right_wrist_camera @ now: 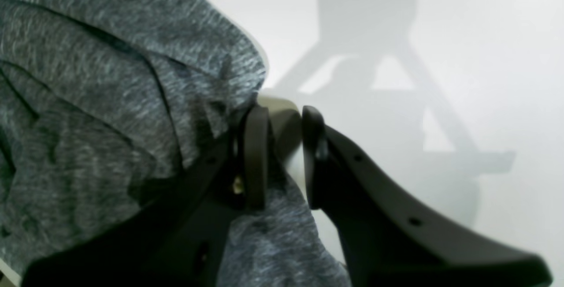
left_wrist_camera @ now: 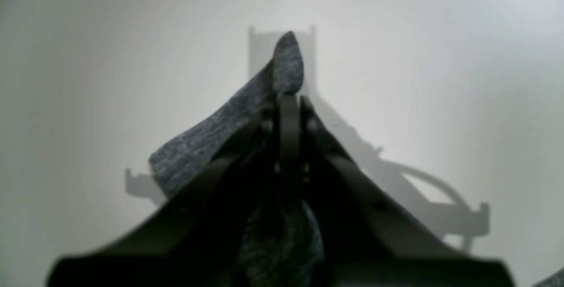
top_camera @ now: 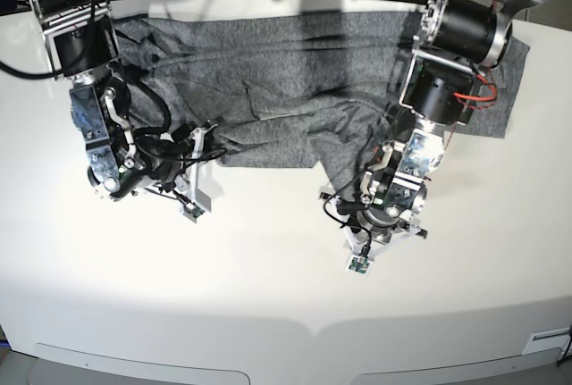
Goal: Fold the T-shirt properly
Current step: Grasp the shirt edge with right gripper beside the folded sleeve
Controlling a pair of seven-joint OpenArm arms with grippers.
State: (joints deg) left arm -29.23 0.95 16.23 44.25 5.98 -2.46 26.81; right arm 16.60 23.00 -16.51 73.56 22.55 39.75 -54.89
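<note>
The T-shirt [top_camera: 295, 81] is spread across the counter's [top_camera: 268, 278] upper half. A fold is pinched by the closed left gripper [left_wrist_camera: 288, 97]; the right gripper [right_wrist_camera: 284, 115] is held slightly parted at the hem, gripping nothing.

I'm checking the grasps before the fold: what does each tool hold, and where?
Left tool: shut on a T-shirt edge. Right tool: jaws apart beside the fabric, nothing pinched.

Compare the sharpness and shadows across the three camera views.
Left wrist view: soft focus throughout, with a crisp end effector shadow on the white table. Right wrist view: the heather-grey knit T-shirt is in sharp focus and a faint shadow lies behind. Base view: sharpest, evenly lit, slight barrel distortion.
</note>
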